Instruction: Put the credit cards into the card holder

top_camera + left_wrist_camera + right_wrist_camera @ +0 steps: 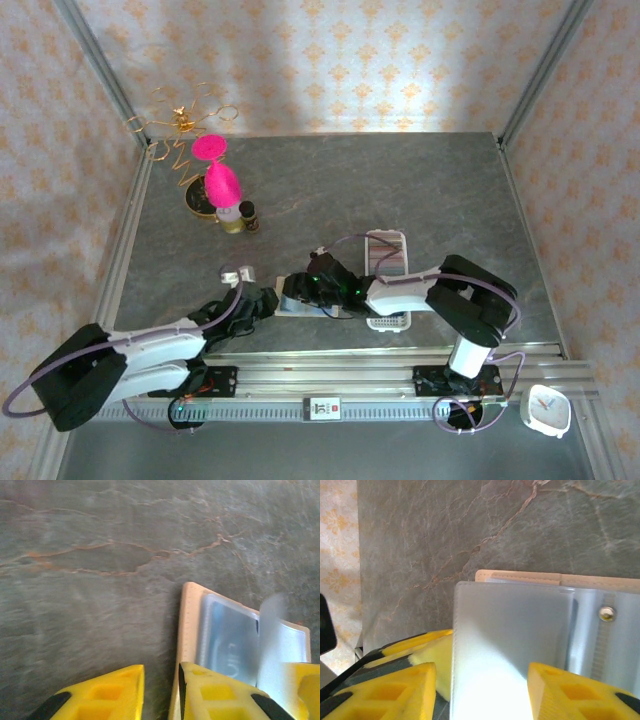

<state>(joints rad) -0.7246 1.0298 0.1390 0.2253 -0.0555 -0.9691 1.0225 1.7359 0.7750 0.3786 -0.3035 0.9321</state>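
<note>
A frosted, pale grey rectangular plastic card (512, 640) sits between the right gripper's (480, 672) parted yellow fingers (385, 692); whether they grip it is unclear. Just beyond the jaws a tan-beige stitched leather card holder (520, 576) lies on the grey veined stone tabletop (445, 530), with a small metal snap (606, 612) to the right.

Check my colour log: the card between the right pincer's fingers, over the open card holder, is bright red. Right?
Not red: the right wrist view shows the card frosted grey, between the right pincer's fingers, over the open card holder.
</note>
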